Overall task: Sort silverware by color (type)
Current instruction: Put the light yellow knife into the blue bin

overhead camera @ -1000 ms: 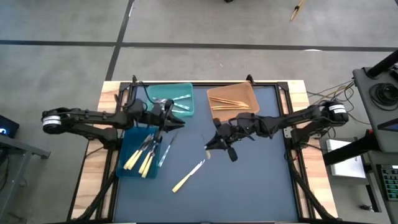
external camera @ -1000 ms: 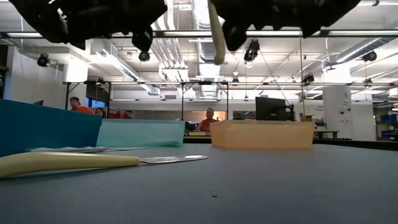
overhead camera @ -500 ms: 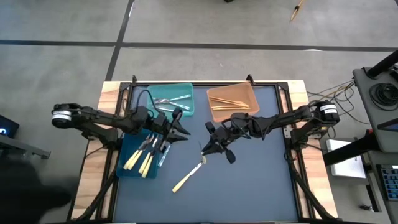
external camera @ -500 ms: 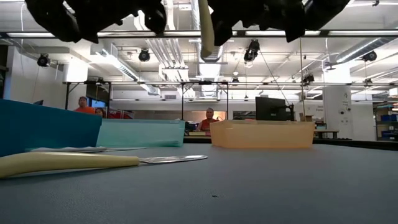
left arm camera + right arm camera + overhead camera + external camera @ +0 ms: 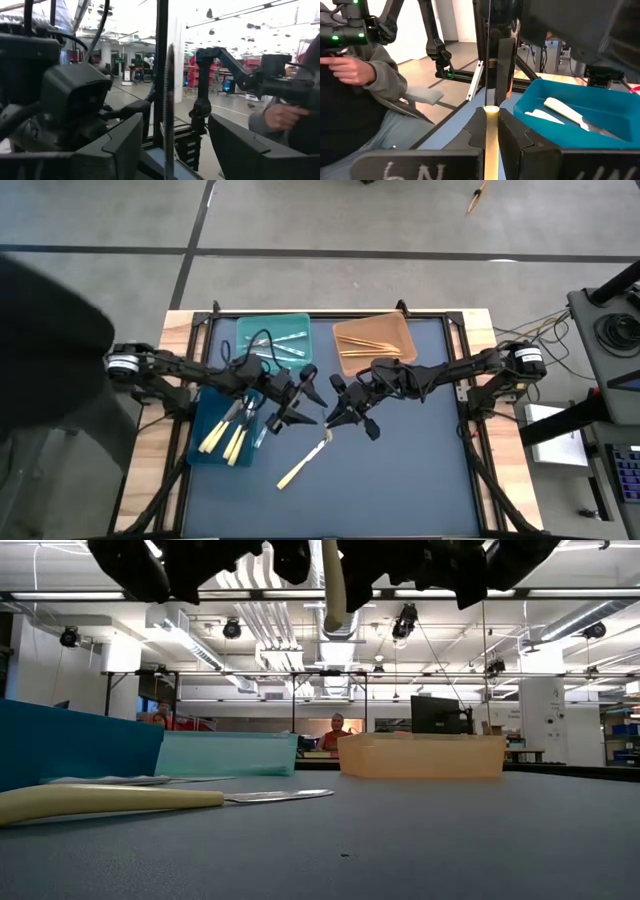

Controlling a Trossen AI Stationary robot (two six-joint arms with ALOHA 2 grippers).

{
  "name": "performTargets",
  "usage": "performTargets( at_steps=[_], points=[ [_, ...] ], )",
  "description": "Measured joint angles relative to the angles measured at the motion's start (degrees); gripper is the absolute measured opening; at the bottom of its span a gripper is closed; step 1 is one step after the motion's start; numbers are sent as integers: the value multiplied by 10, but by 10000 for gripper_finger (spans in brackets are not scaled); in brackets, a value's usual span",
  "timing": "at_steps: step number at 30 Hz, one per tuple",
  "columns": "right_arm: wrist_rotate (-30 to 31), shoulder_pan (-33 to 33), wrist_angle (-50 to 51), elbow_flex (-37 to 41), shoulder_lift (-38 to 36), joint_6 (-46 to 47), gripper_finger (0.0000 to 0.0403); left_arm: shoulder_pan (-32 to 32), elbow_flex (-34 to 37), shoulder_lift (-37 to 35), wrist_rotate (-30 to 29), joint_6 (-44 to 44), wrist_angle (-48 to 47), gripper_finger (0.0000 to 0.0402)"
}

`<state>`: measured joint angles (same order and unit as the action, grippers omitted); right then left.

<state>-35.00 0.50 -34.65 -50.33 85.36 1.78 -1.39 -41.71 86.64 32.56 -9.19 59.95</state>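
The left claw (image 5: 312, 402) hangs over the middle of the worktop (image 5: 400, 470) with its fingers (image 5: 117, 145) spread wide. A thin silvery blade stands edge-on in the gap between them, and whether it touches either finger cannot be told. A second ago this claw was farther back, by the teal bin (image 5: 262, 330), and much narrower; it has since come toward the middle and opened out.

Just beside it, tip to tip, the right claw (image 5: 335, 420) is closed tight on a pale yellow utensil (image 5: 490, 145), gripping the handle so that the piece stands upright between the pads. It has shifted a little toward the left claw since the earlier frame, its grip unchanged.

Just below the two claws a pale yellow knife (image 5: 303, 461) lies loose on the worktop. Behind the left claw, the blue bin (image 5: 200, 452) holds several pale yellow pieces and the teal bin silvery ones. Behind the right claw, the orange bin (image 5: 398, 330) holds orange-tan pieces.

Handwritten marks show on the right claw's body in its wrist view, too cut off to read.
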Motion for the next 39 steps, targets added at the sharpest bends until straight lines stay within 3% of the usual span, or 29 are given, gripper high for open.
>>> performTargets(
  at_steps=[6, 10, 19, 32, 36, 39],
  points=[
    [-1, 7, 1, 0, 0, -4, 15, 2, -34, 35, 13, -10, 0, 198],
    [0, 11, 3, 1, 0, -10, 15, 5, -46, 45, 15, -10, 2, 170],
    [0, 10, 4, 1, 0, -20, 28, 5, -45, 38, -3, -45, -5, 11],
    [5, 33, 14, 1, 0, 12, 110, 8, -42, 21, -48, -128, -35, 0],
    [5, 43, 15, 1, 0, 20, 129, 13, -39, -11, -84, -146, -112, 0],
    [6, 50, 21, 1, 0, 21, 141, 23, -42, -55, -137, -153, -226, 0]
  ],
)
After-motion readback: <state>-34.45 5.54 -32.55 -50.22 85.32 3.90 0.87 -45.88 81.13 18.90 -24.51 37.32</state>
